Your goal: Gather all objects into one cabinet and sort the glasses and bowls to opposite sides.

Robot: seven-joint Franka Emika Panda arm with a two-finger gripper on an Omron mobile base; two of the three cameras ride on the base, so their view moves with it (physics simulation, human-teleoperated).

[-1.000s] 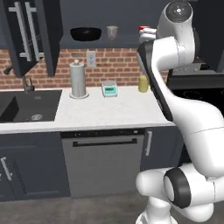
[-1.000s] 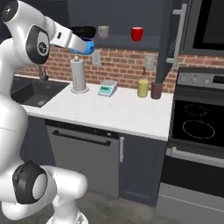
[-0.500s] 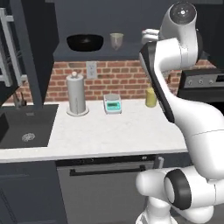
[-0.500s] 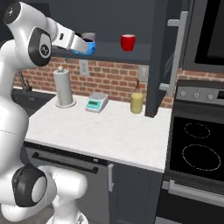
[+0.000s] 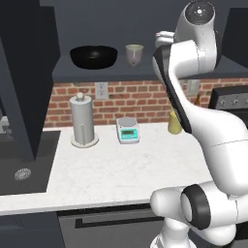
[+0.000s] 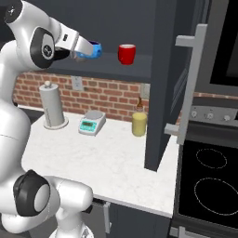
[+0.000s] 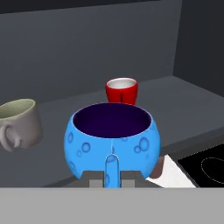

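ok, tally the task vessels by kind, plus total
Bowls: 1, the black bowl on the shelf.
Cups: 3, the grey-beige cup and the red cup, both on the shelf, and the blue cup held in the jaws.
Total: 4

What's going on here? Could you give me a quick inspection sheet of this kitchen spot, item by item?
Surface: white marble counter, under an open dark cabinet shelf.
Job's things: black bowl and grey-beige cup side by side on the shelf; red cup further right on it; blue cup held at shelf height.
Clutter: paper towel roll, small scale, yellow bottle.
Gripper: gripper shut on the blue cup.
Cables: nothing seen.
Surroundings: brick backsplash, sink to the left, stovetop to the right.
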